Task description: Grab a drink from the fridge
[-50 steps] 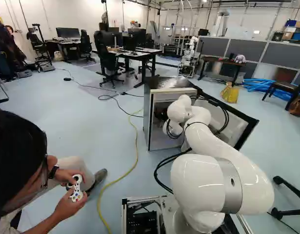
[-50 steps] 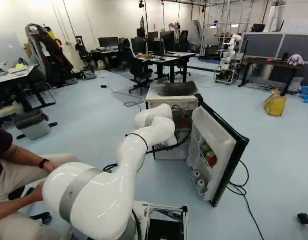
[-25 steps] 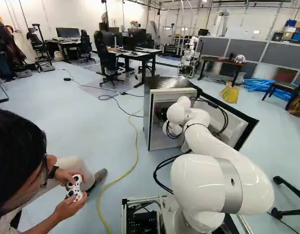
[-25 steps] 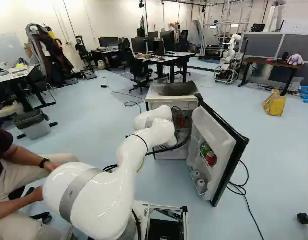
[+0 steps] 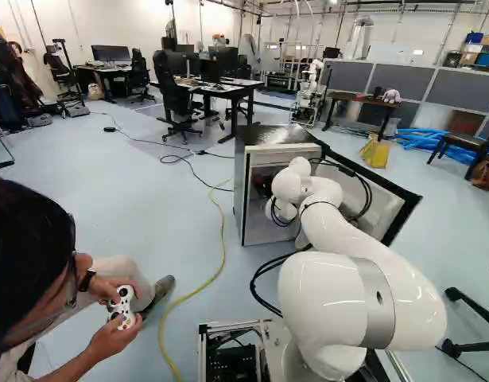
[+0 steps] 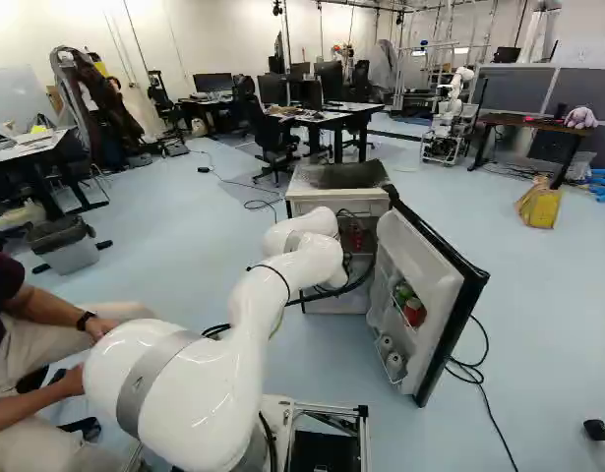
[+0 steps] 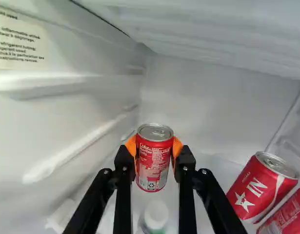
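Blue-grey floor (image 6: 209, 236) spreads through a wide workroom, and on it stands the small fridge (image 6: 336, 179), open towards the robot. The white arm (image 6: 248, 320) reaches into it, past the open door (image 6: 420, 261) at one side. Inside, the black gripper (image 7: 154, 147) has its fingers closed in on a red can (image 7: 153, 168), an orange pad against either side. That drink, the one to fetch, sits upright between them, within the fridge.

Drawing it out seems the step in hand. A small lift first would help the can clear the white cap (image 7: 156, 214) just under it (whether its base already hangs free is hard to tell). After that, a slow, straight pull back suits best, with steady pressure and the can level, since smooth metal may slip or dent. Any sideways swing should wait until the wrist clears the door; the leaning can (image 7: 257, 190) alongside could easily be knocked.
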`<state>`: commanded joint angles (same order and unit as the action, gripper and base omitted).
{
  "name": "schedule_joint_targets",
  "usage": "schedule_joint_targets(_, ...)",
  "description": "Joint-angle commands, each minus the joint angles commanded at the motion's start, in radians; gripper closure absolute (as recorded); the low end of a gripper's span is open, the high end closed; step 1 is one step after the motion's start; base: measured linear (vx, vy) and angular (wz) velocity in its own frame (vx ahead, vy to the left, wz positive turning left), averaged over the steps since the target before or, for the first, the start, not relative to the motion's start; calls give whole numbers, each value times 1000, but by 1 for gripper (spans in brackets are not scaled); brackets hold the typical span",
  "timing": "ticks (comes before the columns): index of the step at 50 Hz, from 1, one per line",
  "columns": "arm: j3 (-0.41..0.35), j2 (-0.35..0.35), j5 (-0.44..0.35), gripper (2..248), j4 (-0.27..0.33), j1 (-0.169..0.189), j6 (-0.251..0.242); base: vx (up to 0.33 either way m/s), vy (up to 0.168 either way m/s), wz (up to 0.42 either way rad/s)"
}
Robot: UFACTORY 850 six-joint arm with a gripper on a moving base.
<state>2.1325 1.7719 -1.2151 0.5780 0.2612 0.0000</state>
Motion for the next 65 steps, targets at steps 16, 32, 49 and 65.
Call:
schedule_joint_targets(16, -62, -43, 0, 159, 0, 0, 0, 0, 0, 0)
schedule_joint_targets(32, -157, -97, 0, 159, 0, 3, 0, 0, 0, 0)
schedule_joint_targets(49, -315, -195, 0, 159, 0, 10, 0, 0, 0, 0)
schedule_joint_targets(65, -499, -323, 0, 159, 0, 19, 0, 0, 0, 0)
